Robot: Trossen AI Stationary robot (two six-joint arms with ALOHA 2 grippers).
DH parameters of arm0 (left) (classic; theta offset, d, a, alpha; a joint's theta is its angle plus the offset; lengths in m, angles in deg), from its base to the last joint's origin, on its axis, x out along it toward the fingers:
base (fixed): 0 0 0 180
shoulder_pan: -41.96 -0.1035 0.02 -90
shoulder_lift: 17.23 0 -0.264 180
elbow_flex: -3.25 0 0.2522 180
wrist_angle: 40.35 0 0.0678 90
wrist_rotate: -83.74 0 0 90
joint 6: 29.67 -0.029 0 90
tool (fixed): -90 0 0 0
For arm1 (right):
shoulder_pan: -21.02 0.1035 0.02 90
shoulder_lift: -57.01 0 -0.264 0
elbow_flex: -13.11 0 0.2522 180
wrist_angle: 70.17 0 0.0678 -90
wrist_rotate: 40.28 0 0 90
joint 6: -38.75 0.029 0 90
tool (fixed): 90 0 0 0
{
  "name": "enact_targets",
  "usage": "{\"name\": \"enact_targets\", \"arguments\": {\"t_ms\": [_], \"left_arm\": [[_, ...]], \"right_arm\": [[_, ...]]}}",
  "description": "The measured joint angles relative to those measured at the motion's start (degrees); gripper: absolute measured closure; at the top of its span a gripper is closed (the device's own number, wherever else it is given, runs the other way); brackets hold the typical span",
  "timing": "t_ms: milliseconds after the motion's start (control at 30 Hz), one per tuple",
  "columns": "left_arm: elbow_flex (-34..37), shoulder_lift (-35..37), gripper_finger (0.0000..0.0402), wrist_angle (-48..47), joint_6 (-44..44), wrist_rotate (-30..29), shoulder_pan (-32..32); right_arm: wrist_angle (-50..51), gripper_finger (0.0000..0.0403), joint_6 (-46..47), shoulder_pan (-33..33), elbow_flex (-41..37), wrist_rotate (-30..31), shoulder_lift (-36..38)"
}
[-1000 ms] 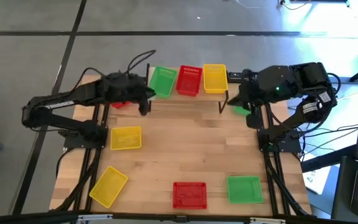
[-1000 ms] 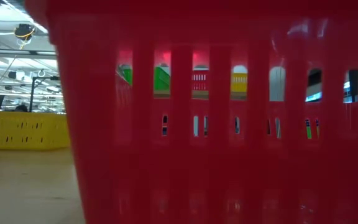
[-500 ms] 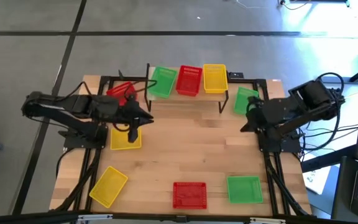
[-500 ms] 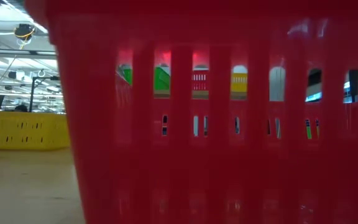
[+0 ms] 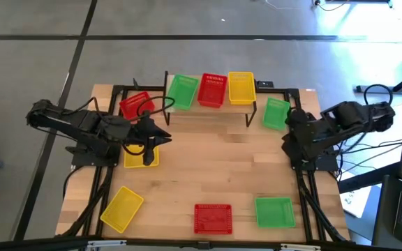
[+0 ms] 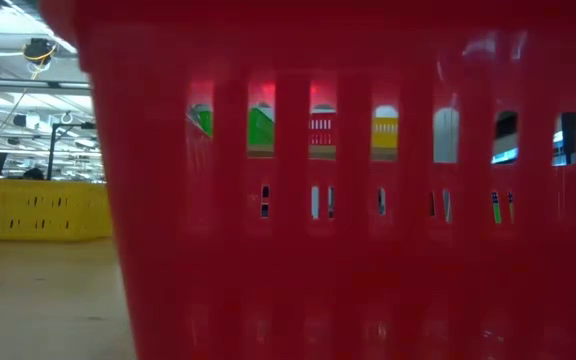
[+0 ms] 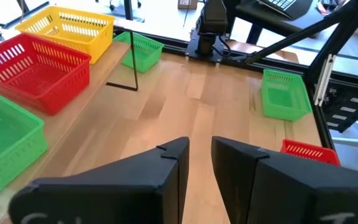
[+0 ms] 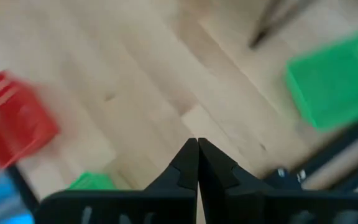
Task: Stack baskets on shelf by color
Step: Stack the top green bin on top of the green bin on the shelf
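The shelf [image 5: 218,109] stands at the table's far side with a green basket [image 5: 182,90], a red basket [image 5: 212,89] and a yellow basket [image 5: 241,87] side by side on its plank. Loose on the table lie a red basket [image 5: 137,106], a green basket [image 5: 276,113], two yellow baskets [image 5: 142,156] [image 5: 122,208], a red basket [image 5: 213,218] and a green basket [image 5: 273,211]. My left gripper [image 7: 197,168] is open and empty, above the far edge of the yellow basket at the left. My right gripper [image 8: 197,155] is shut and empty, at the table's right side near the green basket.
The shelf's thin black legs [image 5: 250,118] stand on the tabletop. Black frame bars [image 5: 107,174] run along both table sides. In the low view the red basket [image 6: 348,200] at the near edge fills most of the picture. Bare wood [image 5: 215,160] lies mid-table.
My left gripper has swung from the shelf's left end toward the near edge, over the yellow basket, uncovering the red basket at the far left. My right gripper has drawn back toward the right edge, sunk and rolled, leaving the green basket beside the shelf in plain view.
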Motion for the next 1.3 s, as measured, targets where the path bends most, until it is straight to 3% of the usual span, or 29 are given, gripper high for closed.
{"name": "enact_targets", "arguments": {"t_ms": [200,500,767,1100,1300], "left_arm": [[0.01,0.00,0.0342,-0.01,-0.18,0.01,-0.02],[0.00,0.02,0.0342,0.00,-0.19,0.04,-0.07],[0.00,0.02,0.0342,0.01,-0.12,0.07,-0.07],[0.01,0.02,0.0342,0.03,1.78,0.09,-0.07],[0.01,0.02,0.0342,0.05,1.78,0.09,-0.07]], "right_arm": [[0.10,0.0401,7.41,-6.49,-11.15,0.05,3.65],[-1.62,0.0352,-1.62,-18.62,-18.20,-0.28,3.45],[-6.30,0.0288,-25.70,-30.96,-18.85,-1.07,-0.84],[-8.09,0.0285,-58.69,-41.13,-18.86,-5.98,-8.28],[-13.49,0.0285,-69.15,-44.69,-18.87,-8.31,-8.16]]}}
